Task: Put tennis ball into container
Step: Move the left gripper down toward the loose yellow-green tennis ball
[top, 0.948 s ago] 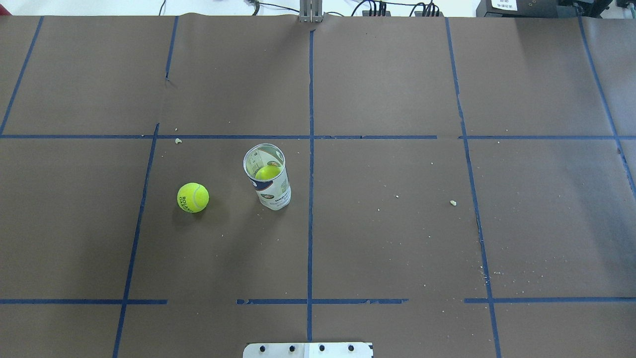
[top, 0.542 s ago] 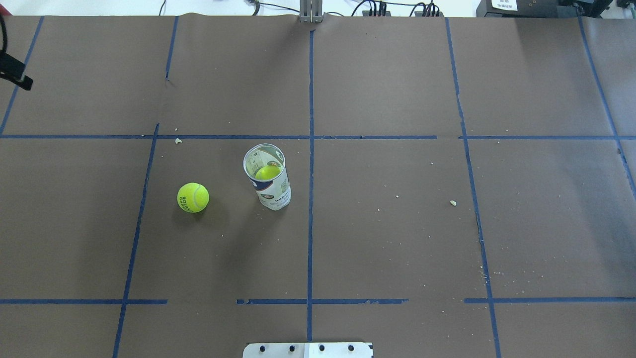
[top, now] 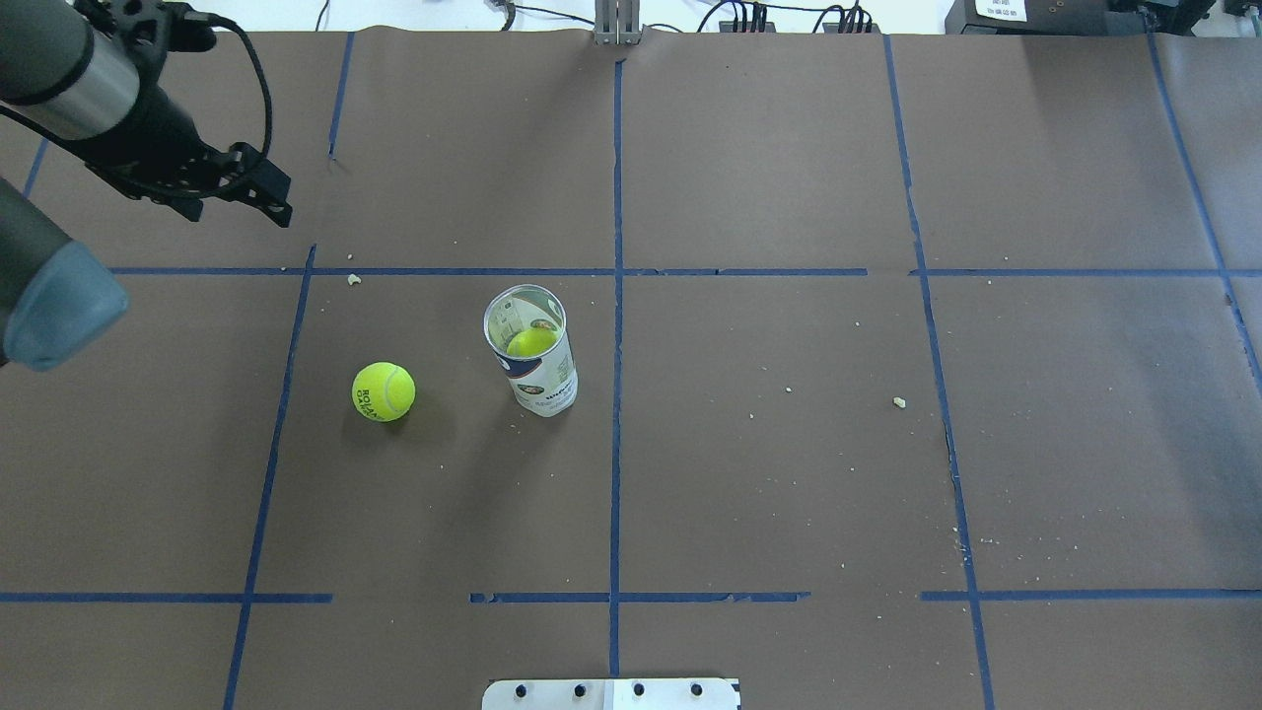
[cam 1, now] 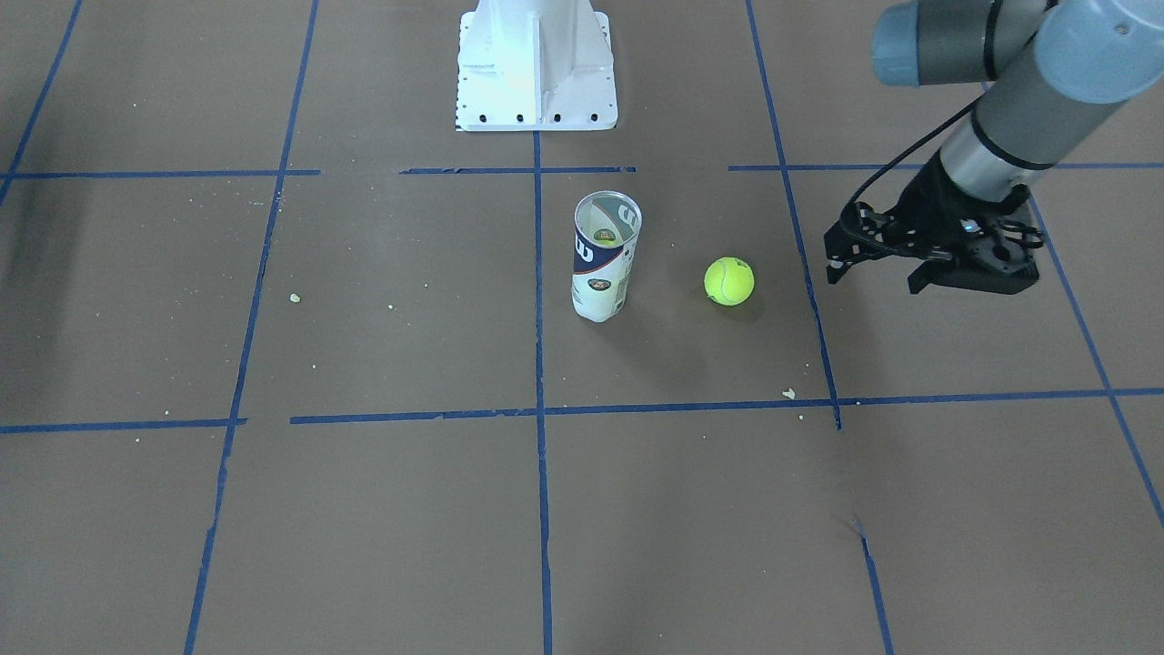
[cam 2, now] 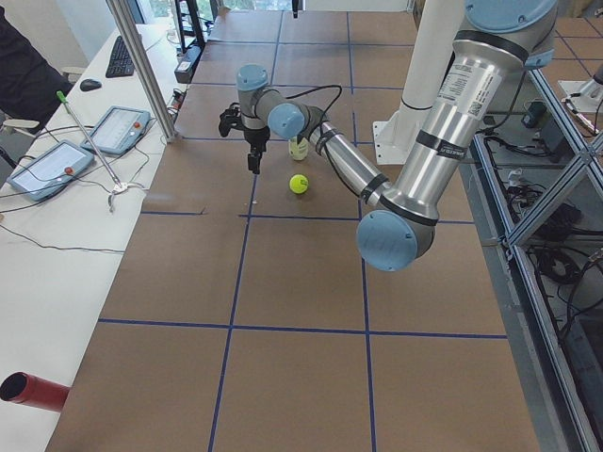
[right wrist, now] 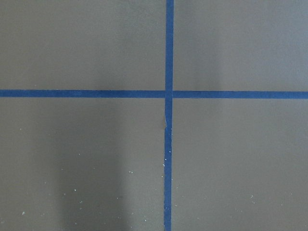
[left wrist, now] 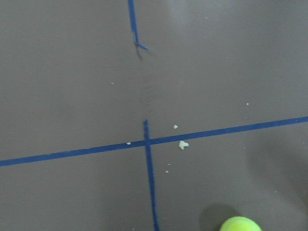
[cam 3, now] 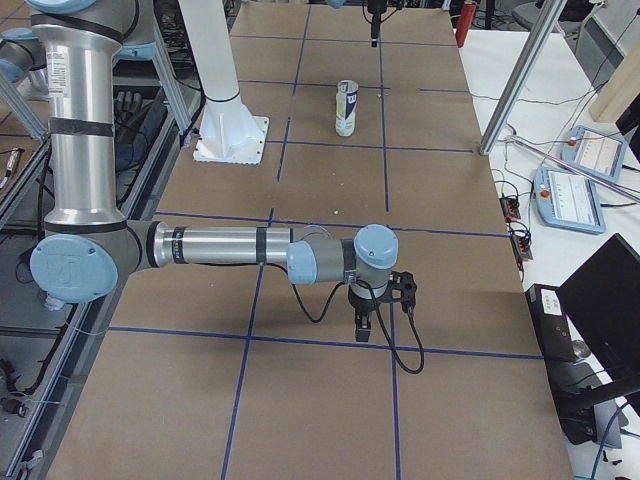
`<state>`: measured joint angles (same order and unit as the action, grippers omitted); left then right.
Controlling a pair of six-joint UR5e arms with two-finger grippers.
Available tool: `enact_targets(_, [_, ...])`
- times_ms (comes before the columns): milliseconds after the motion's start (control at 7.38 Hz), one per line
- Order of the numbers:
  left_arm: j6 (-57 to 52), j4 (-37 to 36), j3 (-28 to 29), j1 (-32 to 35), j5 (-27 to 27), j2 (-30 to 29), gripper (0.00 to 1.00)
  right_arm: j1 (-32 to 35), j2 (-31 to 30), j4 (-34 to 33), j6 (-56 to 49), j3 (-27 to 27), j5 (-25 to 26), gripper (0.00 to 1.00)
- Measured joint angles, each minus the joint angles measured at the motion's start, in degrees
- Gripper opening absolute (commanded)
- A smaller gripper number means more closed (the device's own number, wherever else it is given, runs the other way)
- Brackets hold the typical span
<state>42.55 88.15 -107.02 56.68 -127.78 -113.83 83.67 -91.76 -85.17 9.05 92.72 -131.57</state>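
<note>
The tennis ball (top: 384, 391) (cam 1: 728, 281) lies loose on the brown table paper, to the left of the container (top: 532, 357) (cam 1: 604, 259). The container is an upright clear tube with a navy-and-white label. A second yellow-green ball (top: 531, 342) sits inside it. My left gripper (top: 239, 209) (cam 1: 874, 277) hovers open and empty, beyond the ball and to its left in the overhead view. The ball's top edge (left wrist: 240, 224) shows at the bottom of the left wrist view. My right gripper (cam 3: 384, 322) appears only in the exterior right view, far from both objects, and it is open.
The white stand is at the near table edge. Blue tape lines and small crumbs (top: 898, 401) mark the paper. A metal post (cam 2: 141, 71) and tablets (cam 2: 47, 169) stand along the table's far side.
My left arm has come into the overhead view from the upper left and moved right, toward the ball. The ball and the tube have not moved.
</note>
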Motion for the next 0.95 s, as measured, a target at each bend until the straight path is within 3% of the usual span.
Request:
enact_targets(406, [11.18,10.01,2.92,-7.9,5.6,1.68,1.0,0.0,0.0,0.0,0.0,0.0,0.0,1.0])
enact_targets(948, [22.13,12.2,2.96,-15.61,11.69,3.08,1.0,0.0,0.0,0.0,0.0,0.0,0.0,1.0])
